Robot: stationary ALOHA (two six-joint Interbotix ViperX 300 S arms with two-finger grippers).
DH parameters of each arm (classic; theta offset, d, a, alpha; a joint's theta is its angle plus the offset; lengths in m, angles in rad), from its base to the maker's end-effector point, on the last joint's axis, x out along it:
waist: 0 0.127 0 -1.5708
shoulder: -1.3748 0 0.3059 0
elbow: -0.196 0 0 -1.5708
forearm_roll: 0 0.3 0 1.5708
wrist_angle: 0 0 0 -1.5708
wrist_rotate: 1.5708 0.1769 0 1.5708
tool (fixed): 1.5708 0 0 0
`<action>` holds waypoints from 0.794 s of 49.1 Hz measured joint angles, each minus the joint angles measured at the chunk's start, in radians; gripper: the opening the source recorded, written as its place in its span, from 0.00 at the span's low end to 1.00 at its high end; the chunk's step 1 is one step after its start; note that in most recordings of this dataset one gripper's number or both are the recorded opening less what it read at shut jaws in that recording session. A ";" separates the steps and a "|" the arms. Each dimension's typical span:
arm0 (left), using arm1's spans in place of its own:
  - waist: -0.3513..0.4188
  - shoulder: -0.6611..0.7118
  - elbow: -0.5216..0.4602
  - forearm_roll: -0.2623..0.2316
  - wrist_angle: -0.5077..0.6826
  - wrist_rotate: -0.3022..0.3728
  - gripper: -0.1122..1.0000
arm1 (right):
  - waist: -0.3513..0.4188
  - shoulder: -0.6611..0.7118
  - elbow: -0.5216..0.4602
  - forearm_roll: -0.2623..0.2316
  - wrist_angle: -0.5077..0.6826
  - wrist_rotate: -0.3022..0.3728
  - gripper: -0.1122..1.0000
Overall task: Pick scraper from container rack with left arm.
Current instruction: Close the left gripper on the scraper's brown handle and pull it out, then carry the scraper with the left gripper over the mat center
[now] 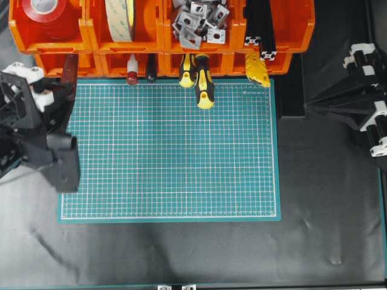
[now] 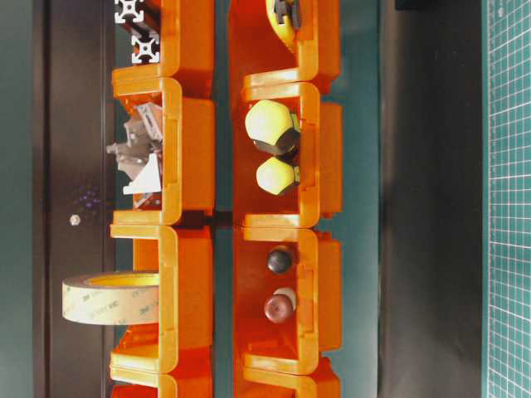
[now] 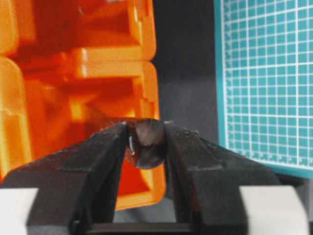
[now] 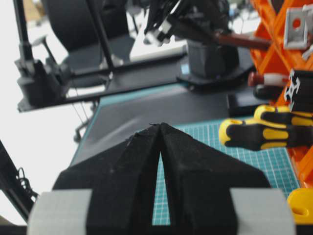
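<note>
The scraper's reddish-brown handle sticks out of the lower left bin of the orange container rack. My left gripper is at that bin's mouth. In the left wrist view the two black fingers press on both sides of the handle's rounded end, beside its metal ring, so the gripper is shut on the scraper. The blade is hidden inside the bin. The right wrist view shows the handle in that grip from afar. My right gripper is shut and empty, over at the right.
A green cutting mat lies in front of the rack. Two yellow-and-black screwdrivers and a red-knobbed tool poke out of neighbouring lower bins. The upper bins hold tape rolls, metal brackets and black extrusions.
</note>
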 measured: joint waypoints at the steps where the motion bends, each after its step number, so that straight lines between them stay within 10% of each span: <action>1: -0.008 0.000 -0.009 0.000 0.009 0.009 0.33 | 0.000 -0.002 0.003 0.000 -0.003 0.000 0.11; 39: -0.364 0.078 -0.508 -0.002 0.279 0.199 0.28 | 0.000 -0.038 0.008 0.002 -0.011 0.008 0.11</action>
